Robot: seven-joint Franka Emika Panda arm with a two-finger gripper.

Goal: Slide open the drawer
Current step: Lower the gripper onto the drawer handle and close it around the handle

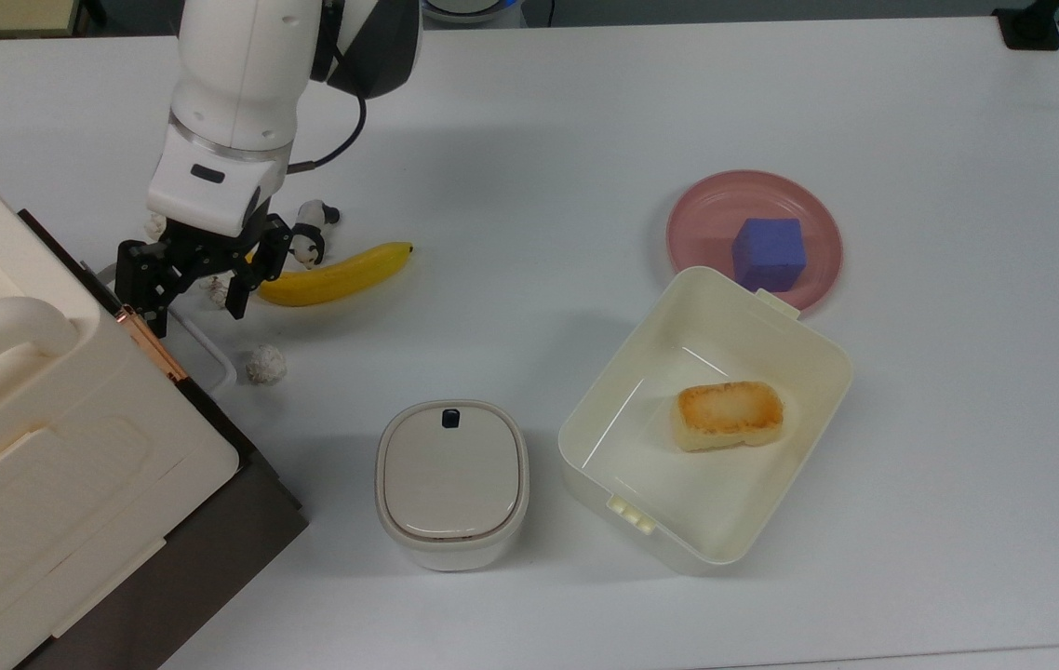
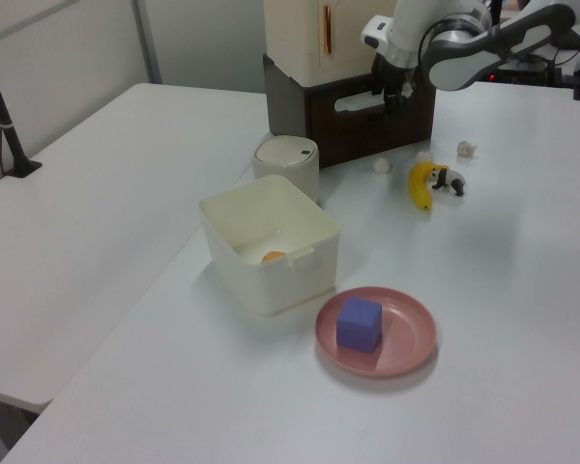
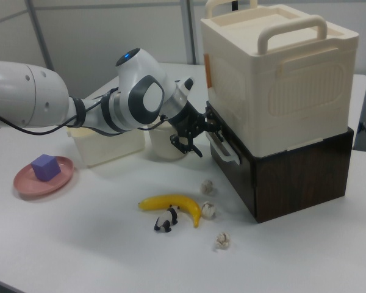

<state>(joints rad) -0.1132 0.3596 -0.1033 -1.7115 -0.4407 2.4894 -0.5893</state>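
- Starting nearest you in the left view, you have a pink plate carrying a purple cube.
- Just behind it sits the cream open box with a browned bread piece inside; a lidded cream container stands beyond the box.
- Further back you see a banana lying on the white table, a panda figurine beside it, and crumpled paper balls, one at.
- At the far end, your gripper has its fingers spread apart around the white loop handle; you can see one black finger on the handle's outer side, in the top view. Whether the pads touch the handle you cannot tell.
- Behind the handle, the drawer shows its dark brown front flush with the brown cabinet; it is closed.
- On top of that cabinet rests a cream case with a copper latch.
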